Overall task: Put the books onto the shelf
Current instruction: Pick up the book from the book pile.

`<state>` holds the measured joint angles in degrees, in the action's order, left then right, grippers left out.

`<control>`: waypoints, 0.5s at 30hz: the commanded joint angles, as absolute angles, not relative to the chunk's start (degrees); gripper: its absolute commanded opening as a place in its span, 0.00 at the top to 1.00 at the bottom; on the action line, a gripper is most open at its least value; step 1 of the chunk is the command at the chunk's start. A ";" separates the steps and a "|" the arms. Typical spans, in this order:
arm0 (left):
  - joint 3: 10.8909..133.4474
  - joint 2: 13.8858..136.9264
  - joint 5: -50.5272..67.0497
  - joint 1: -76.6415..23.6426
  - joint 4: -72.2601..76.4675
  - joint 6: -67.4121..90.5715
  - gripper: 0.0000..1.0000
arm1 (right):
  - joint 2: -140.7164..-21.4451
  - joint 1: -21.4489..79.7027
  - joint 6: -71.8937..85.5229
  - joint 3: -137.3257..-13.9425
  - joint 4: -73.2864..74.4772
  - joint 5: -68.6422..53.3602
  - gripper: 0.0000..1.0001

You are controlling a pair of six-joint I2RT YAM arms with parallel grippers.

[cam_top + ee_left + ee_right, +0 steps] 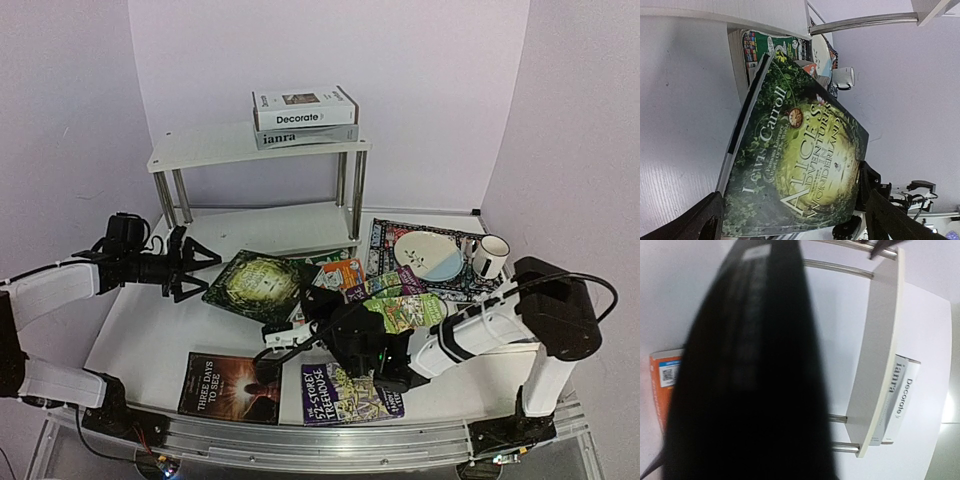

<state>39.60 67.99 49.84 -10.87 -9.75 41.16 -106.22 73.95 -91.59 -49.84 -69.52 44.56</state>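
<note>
The white shelf (200,150) holds the white "Decorate" book (305,107) stacked on the grey "ianra" book (300,136), both on its top tier. A green "Alice's Adventures in Wonderland" book (255,283) lies in front of the shelf with its right edge tilted up. My right gripper (312,305) is shut on that edge. In the right wrist view the book (750,390) is a dark mass hiding the fingers. My left gripper (205,272) stands open at the book's left edge, which sits between the fingers (705,222) in the left wrist view.
"Three Days to See" (230,387) and a purple Treehouse paperback (350,392) lie near the front edge. Orange (345,272) and green (405,310) paperbacks lie beside a patterned placemat (385,240) bearing a plate (428,255) and mug (488,255).
</note>
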 commanded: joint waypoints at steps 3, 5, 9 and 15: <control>36.63 67.35 58.79 -9.57 1.52 50.09 0.00 | -94.71 74.20 -87.34 -51.41 -82.17 45.03 1.00; 36.88 67.25 58.80 -9.42 1.63 50.47 0.00 | -92.99 74.37 -86.98 -51.26 -80.52 44.62 1.00; 37.92 67.69 59.79 -9.16 2.18 51.39 0.00 | -90.63 74.78 -86.52 -51.00 -78.20 43.84 1.00; 38.57 67.62 63.63 -9.15 6.93 55.59 0.02 | -88.91 75.68 -84.65 -51.15 -74.72 42.12 1.00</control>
